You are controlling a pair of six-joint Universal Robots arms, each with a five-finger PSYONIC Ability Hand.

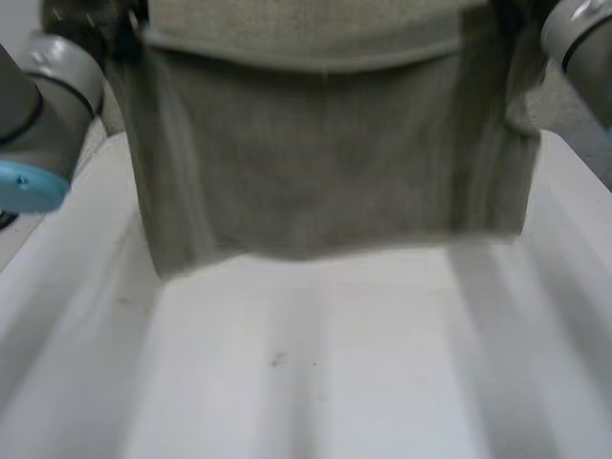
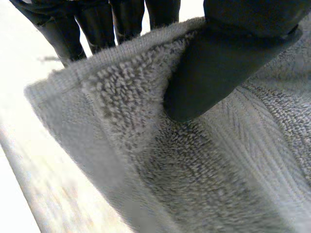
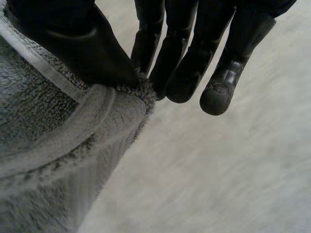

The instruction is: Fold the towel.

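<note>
Towel [image 1: 325, 163] hangs spread in the air between the robot's two hands, its lower hem over the far half of the white tabletop [image 1: 316, 382]; whether the hem touches the surface cannot be told. The left hand [image 2: 218, 68] pinches one upper corner, thumb pressed into the grey pile against the fingers behind the cloth. The right hand [image 3: 82, 48] grips the other upper corner, thumb on the woven band, fingertips [image 3: 182, 82] meeting it at the cloth's edge. The step in hand looks like the lift and spread before a fold. The next move likely calls for both hands to travel together, top edge taut, so the hem lands square on the tabletop. No brand, label or writing can be read.
</note>
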